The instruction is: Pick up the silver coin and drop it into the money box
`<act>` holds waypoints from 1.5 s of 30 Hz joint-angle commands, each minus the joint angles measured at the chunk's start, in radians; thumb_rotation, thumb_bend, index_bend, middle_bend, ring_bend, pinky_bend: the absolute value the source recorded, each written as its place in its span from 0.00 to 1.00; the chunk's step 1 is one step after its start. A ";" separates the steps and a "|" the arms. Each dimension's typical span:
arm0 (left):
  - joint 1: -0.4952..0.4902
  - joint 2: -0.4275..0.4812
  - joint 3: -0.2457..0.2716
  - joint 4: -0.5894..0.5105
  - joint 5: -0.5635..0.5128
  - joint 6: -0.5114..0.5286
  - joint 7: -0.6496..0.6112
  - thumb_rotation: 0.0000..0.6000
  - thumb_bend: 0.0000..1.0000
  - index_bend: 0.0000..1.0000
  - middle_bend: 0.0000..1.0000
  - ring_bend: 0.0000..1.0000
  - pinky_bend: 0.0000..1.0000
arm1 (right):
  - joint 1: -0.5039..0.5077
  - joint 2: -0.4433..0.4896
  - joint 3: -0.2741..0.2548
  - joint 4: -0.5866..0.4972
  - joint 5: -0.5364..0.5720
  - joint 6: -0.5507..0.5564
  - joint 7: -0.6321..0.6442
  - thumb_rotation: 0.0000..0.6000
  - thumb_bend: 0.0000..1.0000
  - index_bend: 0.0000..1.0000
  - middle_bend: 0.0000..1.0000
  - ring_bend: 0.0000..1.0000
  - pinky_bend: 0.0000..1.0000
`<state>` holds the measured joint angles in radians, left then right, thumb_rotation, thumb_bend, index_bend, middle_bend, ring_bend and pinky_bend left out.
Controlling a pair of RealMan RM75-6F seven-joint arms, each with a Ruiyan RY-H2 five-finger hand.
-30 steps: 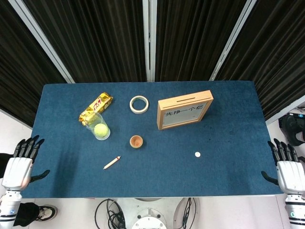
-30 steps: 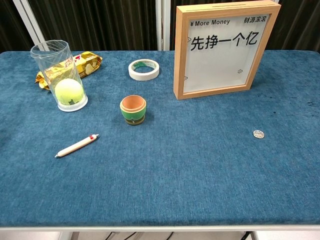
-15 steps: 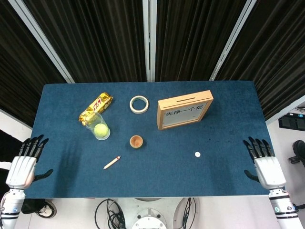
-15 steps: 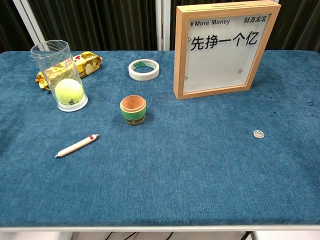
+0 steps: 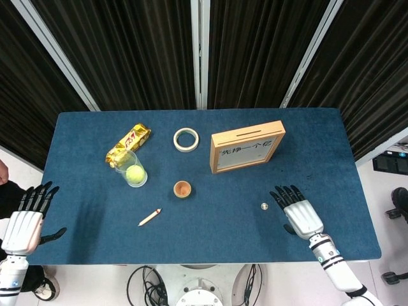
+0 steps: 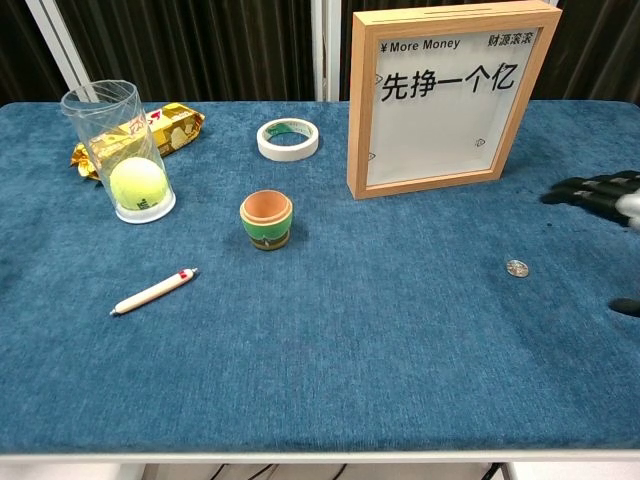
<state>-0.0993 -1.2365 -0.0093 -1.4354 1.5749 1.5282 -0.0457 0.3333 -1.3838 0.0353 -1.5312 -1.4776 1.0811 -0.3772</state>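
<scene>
The silver coin (image 5: 264, 206) (image 6: 517, 268) lies flat on the blue cloth, right of centre. The money box (image 5: 247, 146) (image 6: 446, 95), a wooden frame with a white printed face, stands upright behind it with its slot along the top edge. My right hand (image 5: 298, 211) (image 6: 602, 192) hovers over the cloth just right of the coin, fingers spread, holding nothing. My left hand (image 5: 25, 220) is off the table's left front edge, fingers apart and empty; the chest view does not show it.
A clear cup with a tennis ball (image 5: 133, 173) (image 6: 137, 183) and a gold snack packet (image 5: 128, 145) sit at the left. A tape roll (image 5: 186, 139), a small green-and-orange cup (image 5: 182, 189) (image 6: 266, 219) and a pen (image 5: 150, 217) (image 6: 153, 291) lie around the middle.
My right hand has swung in from beyond the table's right edge to just right of the coin. The left hand has not moved. The coin has not moved.
</scene>
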 commanded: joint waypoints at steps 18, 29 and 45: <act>-0.012 -0.018 -0.001 0.041 -0.014 -0.032 -0.025 1.00 0.10 0.08 0.00 0.00 0.00 | 0.053 -0.134 -0.006 0.169 0.011 -0.020 0.050 1.00 0.20 0.24 0.00 0.00 0.00; -0.020 -0.021 -0.005 0.055 -0.019 -0.044 -0.035 1.00 0.10 0.08 0.00 0.00 0.00 | 0.079 -0.192 -0.005 0.248 -0.007 -0.009 0.099 1.00 0.24 0.36 0.00 0.00 0.00; -0.026 -0.027 -0.006 0.076 -0.024 -0.053 -0.058 1.00 0.10 0.08 0.00 0.00 0.00 | 0.088 -0.215 -0.013 0.287 -0.001 -0.002 0.119 1.00 0.28 0.40 0.00 0.00 0.00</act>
<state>-0.1249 -1.2633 -0.0157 -1.3594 1.5508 1.4749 -0.1035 0.4222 -1.5985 0.0226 -1.2453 -1.4778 1.0768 -0.2602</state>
